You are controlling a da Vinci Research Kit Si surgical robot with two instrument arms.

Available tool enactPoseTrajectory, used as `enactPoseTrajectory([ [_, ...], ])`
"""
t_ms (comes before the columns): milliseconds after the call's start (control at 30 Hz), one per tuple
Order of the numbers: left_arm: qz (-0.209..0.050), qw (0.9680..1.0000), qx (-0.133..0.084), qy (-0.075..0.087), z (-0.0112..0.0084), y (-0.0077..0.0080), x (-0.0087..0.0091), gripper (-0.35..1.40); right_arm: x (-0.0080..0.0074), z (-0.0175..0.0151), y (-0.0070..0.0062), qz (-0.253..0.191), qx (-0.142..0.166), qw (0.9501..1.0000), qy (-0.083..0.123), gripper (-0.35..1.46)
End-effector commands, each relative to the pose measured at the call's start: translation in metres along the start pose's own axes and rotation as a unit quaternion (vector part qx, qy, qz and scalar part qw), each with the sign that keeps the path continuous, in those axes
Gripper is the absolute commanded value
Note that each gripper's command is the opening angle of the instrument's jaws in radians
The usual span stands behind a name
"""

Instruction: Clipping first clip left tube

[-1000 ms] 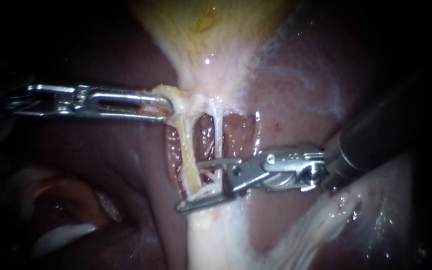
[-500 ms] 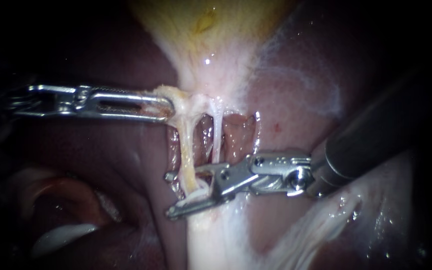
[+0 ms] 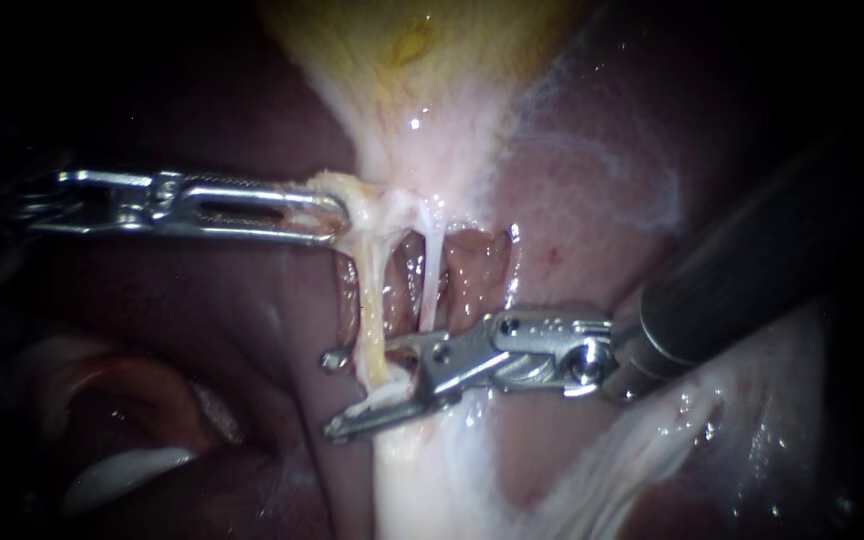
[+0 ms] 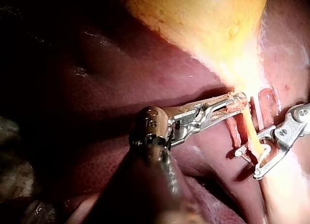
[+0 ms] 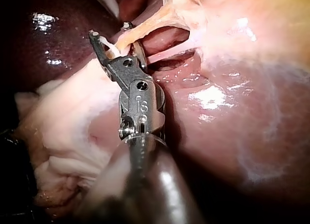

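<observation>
The left tube [image 3: 373,300] is a yellowish strand running down from the gallbladder [image 3: 422,60] neck; the thinner white right tube [image 3: 433,275] hangs beside it. My right instrument [image 3: 336,394] comes in from the right, and its jaws stand open astride the left tube's lower end, one tip on each side. The right wrist view shows the left tube [image 5: 143,26] passing between the jaws of my right instrument [image 5: 112,34]. My left instrument [image 3: 327,215] is shut on the tissue at the gallbladder neck and holds it to the left. The same grip shows at my left instrument [image 4: 233,102] in its wrist view.
Dark red liver [image 3: 202,300] surrounds the opened window behind the tubes. A broad white band of tissue [image 3: 432,480] runs down below the jaws. The right shaft [image 3: 742,290] crosses the right side of the field.
My right instrument has slid leftward and a little down, so its open jaws now reach past the left tube. The left instrument has kept its hold and place.
</observation>
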Motion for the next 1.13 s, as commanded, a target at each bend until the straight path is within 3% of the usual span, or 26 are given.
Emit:
enactPoseTrajectory([
  [33,0.0,1.0,0.0,0.0,0.0,0.0,0.0,-0.35,0.0001,-0.0001,-0.0001,0.007,-0.001,1.0,0.0,0.28],
  [100,0.0,1.0,0.0,0.0,0.0,0.0,0.0,-0.35,0.0002,-0.0002,0.0,0.016,0.0,0.9999,0.001,0.2],
  [133,0.0,1.0,0.0,0.0,0.0,0.0,0.0,-0.35,0.0003,-0.0002,0.0,0.018,0.0,0.9998,0.001,0.11],
  [167,0.0,1.0,0.0,0.0,0.0,0.0,0.0,-0.35,0.0002,-0.0003,-0.0001,0.021,0.001,0.9998,0.001,-0.11],
  [267,0.0,1.0,0.0,0.0,0.0,0.0,0.0,-0.35,0.0001,-0.0002,0.0,0.026,0.001,0.9996,0.001,-0.35],
  [367,0.0,1.0,0.0,0.0,0.0,0.0,0.0,-0.35,0.0,-0.0002,0.0,0.05,-0.002,0.9988,0.001,-0.35],
  [600,0.0,1.0,0.0,0.0,0.0,0.0,0.0,-0.35,-0.0006,-0.0006,0.0001,0.055,-0.01,0.998,-0.03,-0.35],
  [1133,0.0,1.0,0.0,0.0,0.0,0.0,0.0,-0.35,-0.0006,-0.0008,0.0,0.054,-0.009,0.998,-0.032,-0.35],
])
